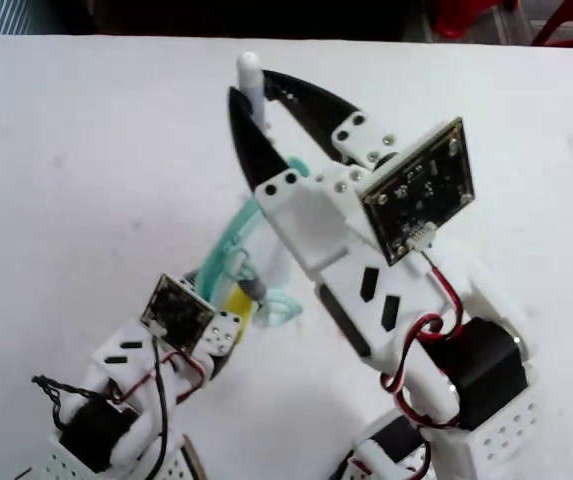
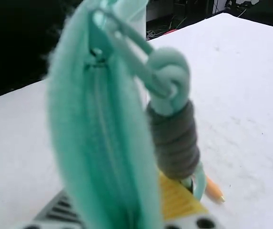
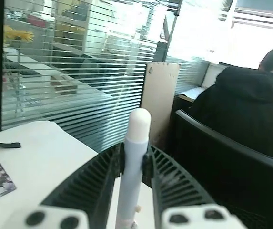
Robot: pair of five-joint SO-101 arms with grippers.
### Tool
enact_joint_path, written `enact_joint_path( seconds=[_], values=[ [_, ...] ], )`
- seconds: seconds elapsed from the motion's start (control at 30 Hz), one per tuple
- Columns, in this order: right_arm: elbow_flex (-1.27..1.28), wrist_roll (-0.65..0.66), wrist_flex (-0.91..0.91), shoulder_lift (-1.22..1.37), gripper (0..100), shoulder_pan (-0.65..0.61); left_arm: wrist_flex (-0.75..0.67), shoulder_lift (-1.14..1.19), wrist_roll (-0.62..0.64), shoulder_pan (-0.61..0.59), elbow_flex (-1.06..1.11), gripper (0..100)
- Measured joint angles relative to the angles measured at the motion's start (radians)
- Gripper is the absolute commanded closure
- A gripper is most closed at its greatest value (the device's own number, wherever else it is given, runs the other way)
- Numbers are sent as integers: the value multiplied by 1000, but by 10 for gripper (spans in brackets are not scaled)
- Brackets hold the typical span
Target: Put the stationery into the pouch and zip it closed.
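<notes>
**Pouch up in left gripper, pen in right**

Pouch (image 2: 103, 143): teal, edge-on and upright in the left wrist view, too close to make out whole. Zip runs up its edge. I can't tell whether the zip is open. Zip pull (image 2: 167, 71) knotted to a grey-wrapped cord (image 2: 174, 140).

Left gripper (image 1: 231, 318): clamped on the pouch's lower edge, jaws mostly hidden by fabric and the wrist camera.

White pen (image 1: 251, 80): far of the pouch and upright, pinched between the right gripper (image 1: 253, 88) jaws. Its lower end is cut off.

Orange pen (image 2: 215, 191): on the white table (image 1: 86, 150) beyond the pouch, only its tip showing.
</notes>
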Motion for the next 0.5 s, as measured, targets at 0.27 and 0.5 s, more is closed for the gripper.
enact_joint_path(
  seconds=[0.27, 0.5],
  values=[
    [117, 0, 6, -9, 982, 54, 0, 0, -2, 0, 0, 974],
    [160, -74, 6, -9, 982, 9, 0, 0, 0, 0, 0, 973]
  ],
)
